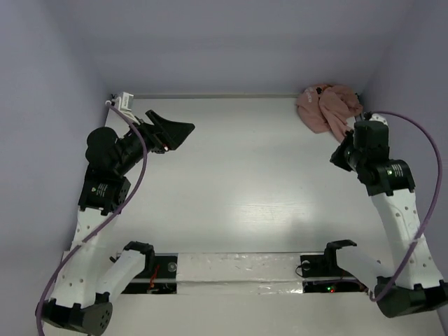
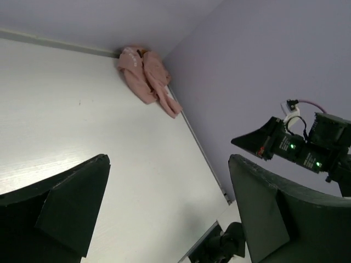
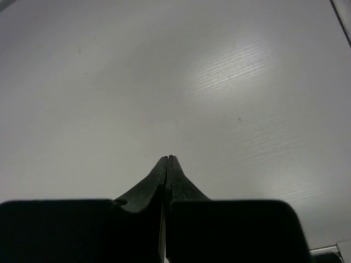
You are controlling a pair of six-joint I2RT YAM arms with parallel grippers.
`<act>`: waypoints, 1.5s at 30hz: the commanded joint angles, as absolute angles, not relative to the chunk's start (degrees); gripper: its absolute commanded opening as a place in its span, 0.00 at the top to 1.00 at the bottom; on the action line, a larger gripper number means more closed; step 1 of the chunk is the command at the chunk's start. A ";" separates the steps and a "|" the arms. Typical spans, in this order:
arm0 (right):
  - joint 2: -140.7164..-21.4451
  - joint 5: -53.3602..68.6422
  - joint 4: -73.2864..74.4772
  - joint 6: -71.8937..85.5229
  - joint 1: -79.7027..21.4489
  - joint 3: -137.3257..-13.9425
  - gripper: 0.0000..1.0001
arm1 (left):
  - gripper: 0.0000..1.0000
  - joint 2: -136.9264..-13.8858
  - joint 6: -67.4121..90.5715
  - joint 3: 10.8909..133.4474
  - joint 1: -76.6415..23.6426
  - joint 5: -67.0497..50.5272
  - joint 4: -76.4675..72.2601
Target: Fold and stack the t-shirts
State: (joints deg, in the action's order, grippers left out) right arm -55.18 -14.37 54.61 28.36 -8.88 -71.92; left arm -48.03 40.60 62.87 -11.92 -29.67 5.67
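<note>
A dusty-pink t-shirt (image 1: 325,106) lies crumpled in a heap in the table's far right corner, against the wall; the left wrist view shows the t-shirt (image 2: 147,79) far off. My right gripper (image 1: 336,158) hovers just in front of the heap, apart from it, and points away over bare table. In the right wrist view my right gripper (image 3: 168,160) is shut with nothing between its fingers. At the far left my left gripper (image 1: 175,129) stands wide open and empty; in its own view the left gripper (image 2: 169,164) frames bare table.
Lilac walls close the white table (image 1: 238,175) at the back and on both sides. A small white fixture (image 1: 124,103) sits on the left arm's wrist. A taped strip (image 1: 238,269) runs along the near edge between the arm bases. The right arm (image 2: 299,147) shows in the left wrist view.
</note>
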 commanded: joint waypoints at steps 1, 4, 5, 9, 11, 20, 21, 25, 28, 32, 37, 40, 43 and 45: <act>-63.08 -7.05 45.46 26.02 -0.64 -72.60 1.00 | 0.14 -49.74 39.73 61.18 -12.66 -29.88 3.25; -72.99 -0.44 39.40 26.80 7.90 -73.64 0.68 | 0.31 -50.97 40.69 57.85 -12.66 -29.80 2.11; -75.91 -1.05 38.68 26.89 9.22 -74.52 0.62 | 0.43 -51.06 41.39 56.96 -12.66 -29.62 1.76; -84.19 -0.18 31.84 32.86 18.00 -73.84 0.36 | 0.75 -52.90 40.88 54.84 -17.03 -25.59 3.77; -87.08 1.67 25.42 35.67 22.65 -71.64 0.22 | 0.88 -54.75 38.59 56.59 -24.14 -19.18 6.14; -100.71 -7.12 13.81 41.31 23.82 -71.37 0.26 | 0.75 -59.94 38.32 52.91 -36.73 -9.32 5.10; -101.85 -7.12 12.67 40.79 23.82 -71.63 0.26 | 0.73 -60.46 38.23 52.56 -36.74 -9.14 5.27; -112.04 -7.12 13.79 40.17 23.82 -78.66 0.27 | 0.68 -61.00 37.79 50.19 -36.74 -8.88 4.83; -116.00 -8.35 14.33 40.08 23.82 -83.92 0.29 | 0.66 -61.17 37.97 49.05 -36.74 -8.00 4.92; -121.89 -7.56 15.99 40.16 23.82 -90.16 0.32 | 0.65 -61.17 38.67 48.16 -36.74 -7.30 4.75; -127.08 -7.65 18.35 40.43 23.82 -96.05 0.41 | 0.65 -61.79 39.02 49.22 -36.74 -5.19 6.50; -127.79 -5.02 17.07 41.13 23.82 -96.16 0.54 | 0.65 -61.52 38.94 50.09 -36.74 -3.44 7.91; -126.49 -1.77 13.56 40.35 23.82 -95.10 0.87 | 0.66 -61.26 38.24 51.41 -36.74 -0.89 10.19; -123.77 -0.88 10.39 38.60 23.21 -93.26 1.00 | 0.66 -61.17 37.62 52.20 -36.74 -0.27 12.03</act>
